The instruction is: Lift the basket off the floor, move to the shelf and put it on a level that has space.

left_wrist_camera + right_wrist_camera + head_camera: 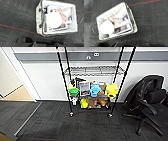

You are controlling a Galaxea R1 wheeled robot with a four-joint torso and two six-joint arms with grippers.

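1. The shelf (92,84) stood straight ahead of me against the pale wall, with a bare wire level (95,71) above the tiers crowded with colourful toys (95,90), and a black office chair (147,100) off to its right
2. The floor (16,16), dark carpet crossed by a thin red line (17,29), carried the basket (56,18), which sat under both my wrists, so both arms looked about equally near; I could not pick the closer one
3. The basket's dark handle (41,17) ran along one perforated side
4. Inside lay a printed photo sheet (119,21) and a white round object (54,20); I could read no writing or brand
5. Both tools were released, not clenched
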